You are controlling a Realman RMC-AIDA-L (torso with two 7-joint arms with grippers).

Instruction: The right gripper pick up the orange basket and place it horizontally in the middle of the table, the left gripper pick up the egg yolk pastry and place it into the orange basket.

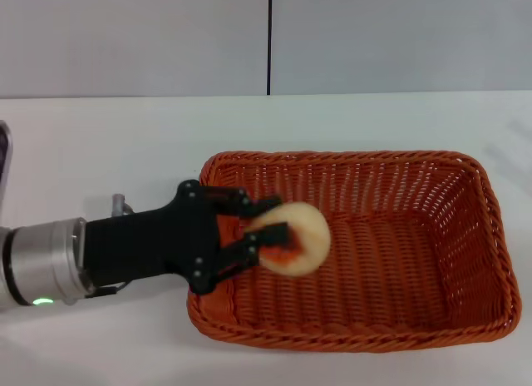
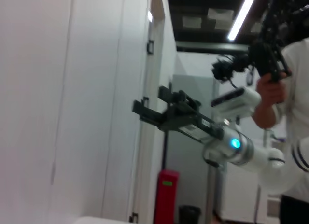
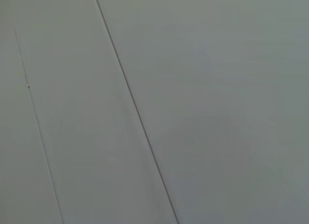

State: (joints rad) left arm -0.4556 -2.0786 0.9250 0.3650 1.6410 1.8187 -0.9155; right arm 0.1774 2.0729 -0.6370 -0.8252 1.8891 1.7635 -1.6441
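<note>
The orange basket (image 1: pixel 349 156) lies lengthwise on the white table (image 1: pixel 125 145), right of centre in the head view. My left gripper (image 1: pixel 274 220) reaches over the basket's left rim from the left and is shut on the egg yolk pastry (image 1: pixel 306 236). The pastry is tipped on its side above the left part of the basket's floor; whether it touches the weave I cannot tell. The right gripper (image 2: pixel 157 108) is outside the head view. It shows only far off in the left wrist view, raised in the air on its white arm.
A grey wall with a dark vertical seam (image 1: pixel 269 41) stands behind the table. Part of my left arm shows at the head view's far left edge. In the left wrist view a person (image 2: pixel 285 84) stands behind the right arm, and a red box (image 2: pixel 166 195) is lower down.
</note>
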